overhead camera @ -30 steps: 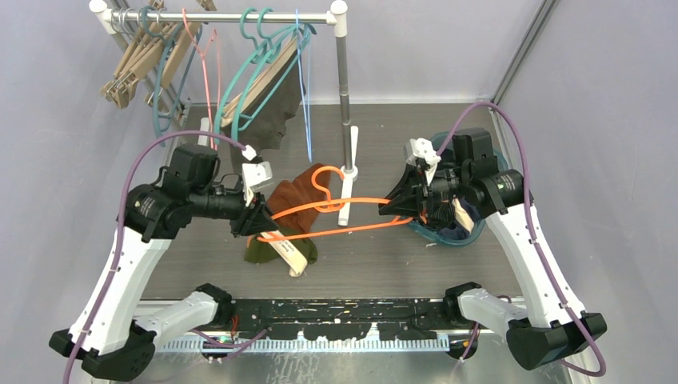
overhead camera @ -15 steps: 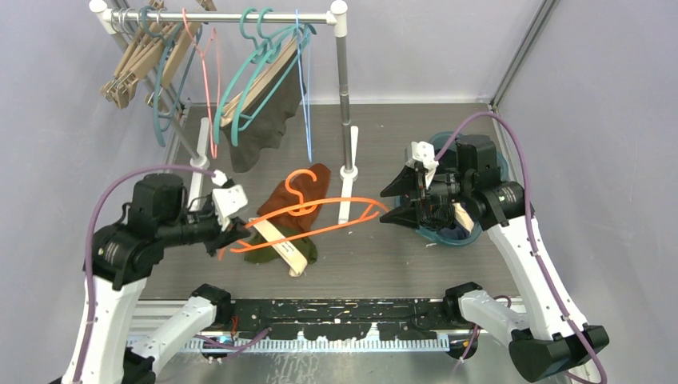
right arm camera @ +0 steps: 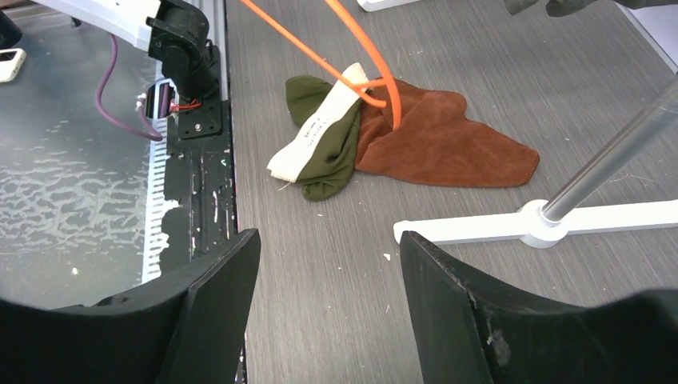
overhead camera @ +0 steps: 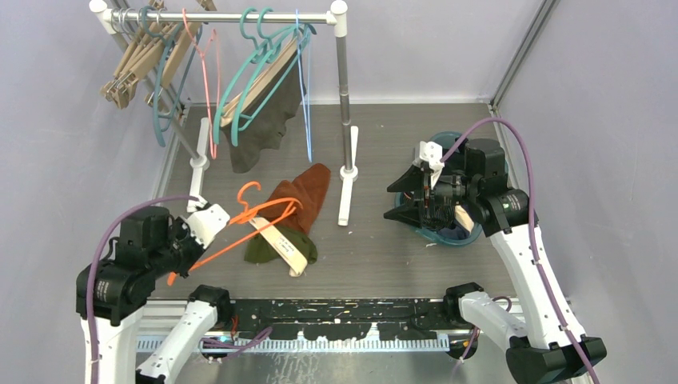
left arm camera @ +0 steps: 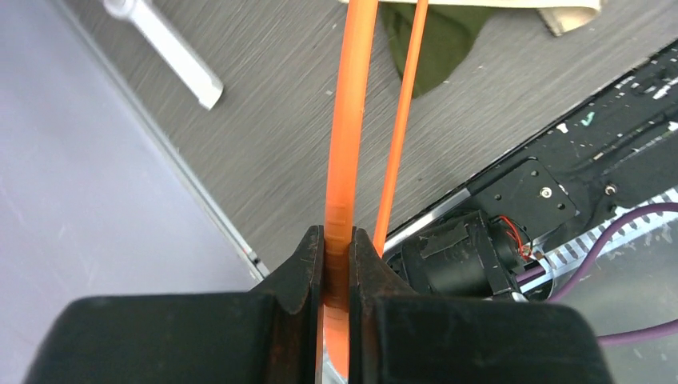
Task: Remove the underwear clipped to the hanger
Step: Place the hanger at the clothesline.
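An orange hanger (overhead camera: 254,218) slants over the table's left side, and my left gripper (overhead camera: 190,258) is shut on its upper arm. In the left wrist view the jaws of this gripper (left arm camera: 339,240) pinch the orange bar (left arm camera: 348,120). The hanger's far end is in the air above a pile holding olive-green underwear (overhead camera: 258,250) with a cream waistband (right arm camera: 313,136). Whether it is clipped there I cannot tell. Another piece of underwear, grey-brown (overhead camera: 265,128), hangs from a teal hanger on the rack. My right gripper (overhead camera: 397,205) stands open and empty (right arm camera: 329,272) at the right.
A rust-brown cloth (overhead camera: 310,190) lies beside the olive underwear. The white clothes rack (overhead camera: 344,96) stands at the back with several hangers, its foot (overhead camera: 345,202) on the table. A teal basket (overhead camera: 448,237) sits under my right arm. Black rail (overhead camera: 336,320) runs along the near edge.
My right gripper opened, let go of the hanger and stayed about where it was. The left arm pulled the hanger left and toward the near edge, off most of the cloth pile.
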